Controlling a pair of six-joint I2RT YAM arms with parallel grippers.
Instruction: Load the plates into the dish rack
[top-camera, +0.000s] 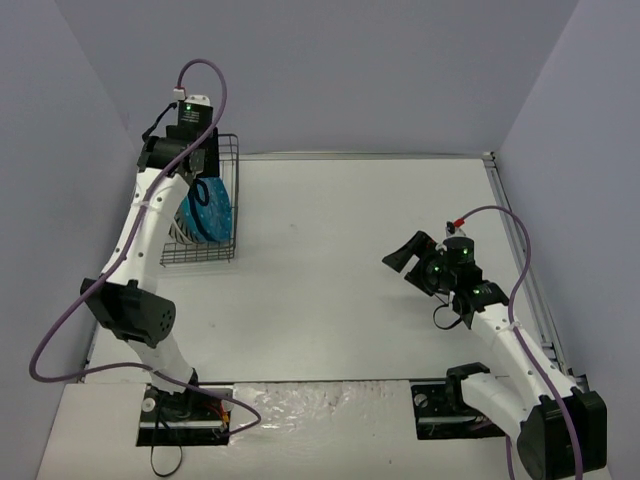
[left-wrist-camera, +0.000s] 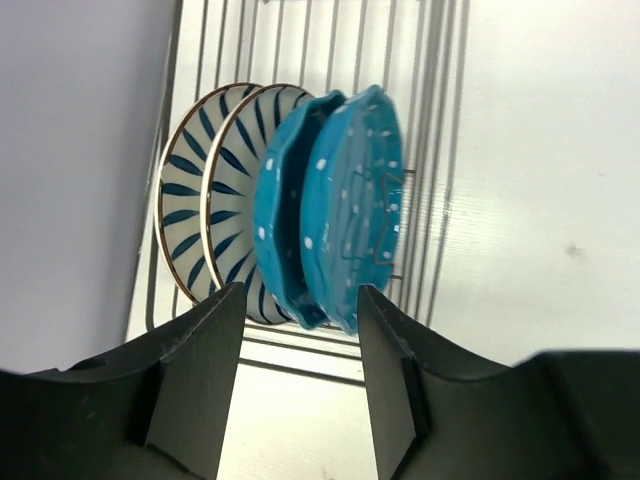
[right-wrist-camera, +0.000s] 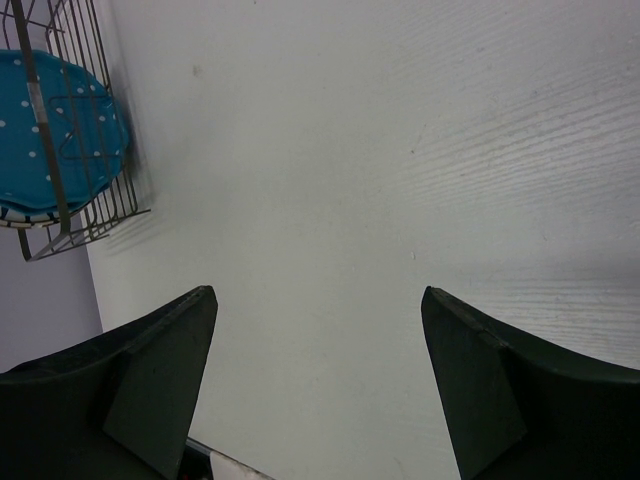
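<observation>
The dish rack (top-camera: 200, 256) stands at the far left of the white counter (top-camera: 340, 260), close to the left wall. All four plates stand on edge inside it, packed face to face in a row. The two striped plates (left-wrist-camera: 190, 200) are on the wall side. The two teal dotted plates (left-wrist-camera: 350, 200) are on the side toward the middle of the counter, and the outer one lies just behind the rack's wire side. The left tool (left-wrist-camera: 300, 290) hangs over the rack, pointing down at the plates. Its fingers are parted partway and nothing is clamped between them; the lower edges of the teal plates show in the gap, and whether the right finger touches the outer plate's rim cannot be told. The right tool (right-wrist-camera: 318, 295) is well apart from the rack, over bare counter on the right side. Its fingers are spread wide and hold nothing. In its wrist view a corner of the rack and part of a teal plate show at the upper left.
</observation>
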